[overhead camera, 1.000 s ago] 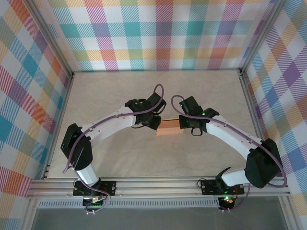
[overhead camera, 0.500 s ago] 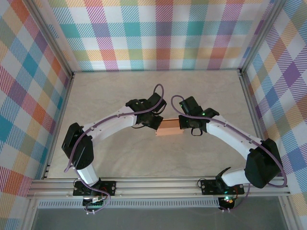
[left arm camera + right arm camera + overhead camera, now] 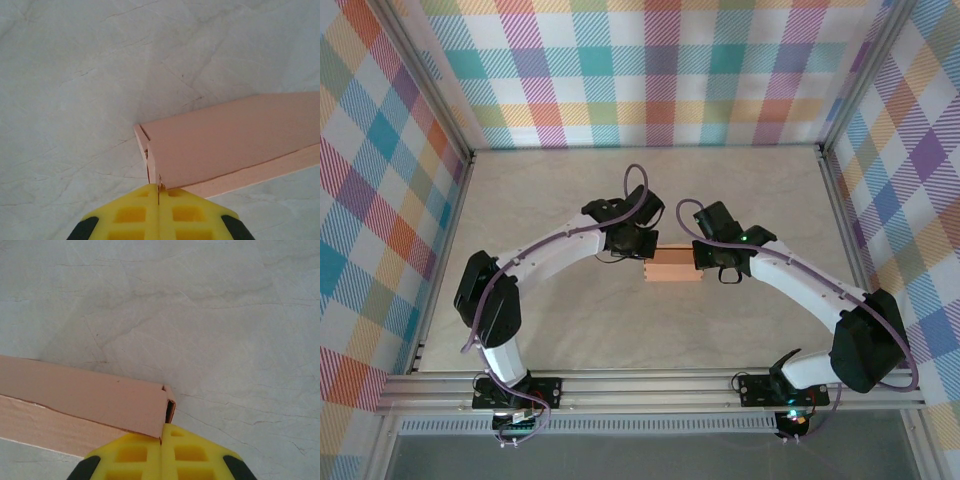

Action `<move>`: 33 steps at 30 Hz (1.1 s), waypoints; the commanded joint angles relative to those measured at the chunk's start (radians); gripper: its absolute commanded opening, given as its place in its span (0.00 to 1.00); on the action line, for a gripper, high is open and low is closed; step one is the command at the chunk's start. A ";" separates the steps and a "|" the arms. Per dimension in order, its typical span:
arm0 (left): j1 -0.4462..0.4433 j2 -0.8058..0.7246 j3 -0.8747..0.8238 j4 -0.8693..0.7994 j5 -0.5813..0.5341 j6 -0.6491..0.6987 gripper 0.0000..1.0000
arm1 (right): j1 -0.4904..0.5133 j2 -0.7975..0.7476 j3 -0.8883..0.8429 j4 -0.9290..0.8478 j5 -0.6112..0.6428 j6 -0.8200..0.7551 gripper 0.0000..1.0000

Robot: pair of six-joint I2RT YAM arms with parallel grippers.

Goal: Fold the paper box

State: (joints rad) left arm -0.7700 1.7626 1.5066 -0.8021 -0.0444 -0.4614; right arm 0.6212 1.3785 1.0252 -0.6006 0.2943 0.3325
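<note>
I am pinching the paper box [image 3: 675, 268] at the top view's centre, its long axis running left to right between my closed left gripper [image 3: 159, 192] and right gripper [image 3: 163, 432], one clamping each short end wall

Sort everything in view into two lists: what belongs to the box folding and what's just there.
Job: paper box; left gripper, pinching one end; right gripper, pinching the other end.
Just there: table; plaid walls; metal frame rail.
</note>
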 commanded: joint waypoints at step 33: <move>0.024 -0.047 -0.198 0.201 0.024 -0.045 0.00 | 0.017 -0.126 -0.203 0.281 -0.085 -0.043 0.12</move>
State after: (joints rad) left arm -0.7380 1.7172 1.3426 -0.5728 -0.0097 -0.5251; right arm 0.6231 1.2789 0.8375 -0.3588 0.2855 0.3183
